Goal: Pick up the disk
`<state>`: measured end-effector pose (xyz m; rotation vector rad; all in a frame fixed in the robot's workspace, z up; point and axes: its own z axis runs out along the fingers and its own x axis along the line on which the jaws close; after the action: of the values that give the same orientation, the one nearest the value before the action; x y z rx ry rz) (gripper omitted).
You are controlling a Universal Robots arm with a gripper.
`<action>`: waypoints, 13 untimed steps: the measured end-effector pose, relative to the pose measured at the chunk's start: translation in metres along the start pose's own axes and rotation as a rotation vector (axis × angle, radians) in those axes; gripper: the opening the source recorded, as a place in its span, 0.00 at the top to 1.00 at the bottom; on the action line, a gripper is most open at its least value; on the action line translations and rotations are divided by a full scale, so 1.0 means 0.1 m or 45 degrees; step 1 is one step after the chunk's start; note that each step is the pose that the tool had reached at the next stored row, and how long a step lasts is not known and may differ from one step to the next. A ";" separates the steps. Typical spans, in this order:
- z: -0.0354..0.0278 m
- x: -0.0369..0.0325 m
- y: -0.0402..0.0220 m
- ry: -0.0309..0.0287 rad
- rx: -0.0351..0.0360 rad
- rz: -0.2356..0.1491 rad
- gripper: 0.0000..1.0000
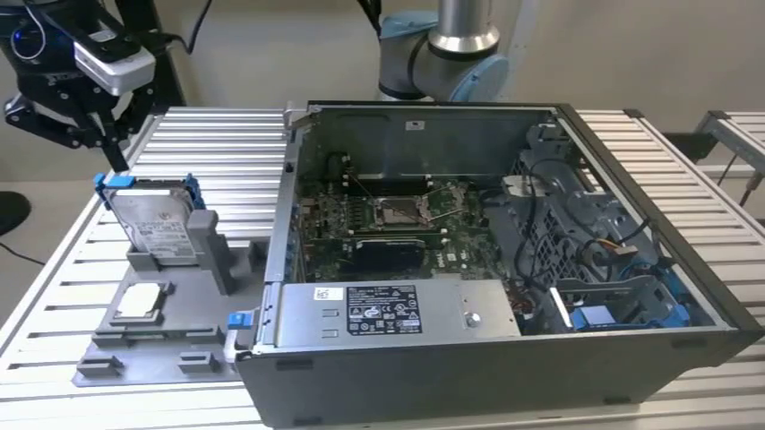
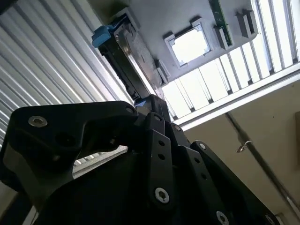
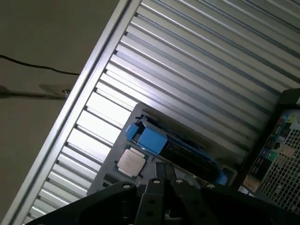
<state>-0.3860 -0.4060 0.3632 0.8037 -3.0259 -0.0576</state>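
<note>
Hovering apart from the disk, which stands untouched in its grey holder, the gripper holds nothing; how wide it is open I cannot tell.

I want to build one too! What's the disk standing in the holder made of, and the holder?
The disk looks like shiny silver metal with a white paper-like label; its edge frame looks like blue plastic. The holder seems matte gray plastic, with no shine, though that's a guess.

Silver arm, pale-blue joint caps (black, screw-studded hand)
</note>
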 end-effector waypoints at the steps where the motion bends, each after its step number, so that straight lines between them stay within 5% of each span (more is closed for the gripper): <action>1: 0.000 0.000 0.000 0.0010 0.0000 -0.024 1.00; 13: 0.000 0.001 0.001 0.0115 0.0001 -0.300 1.00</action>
<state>-0.3862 -0.4060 0.3632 1.1520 -2.9066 -0.0552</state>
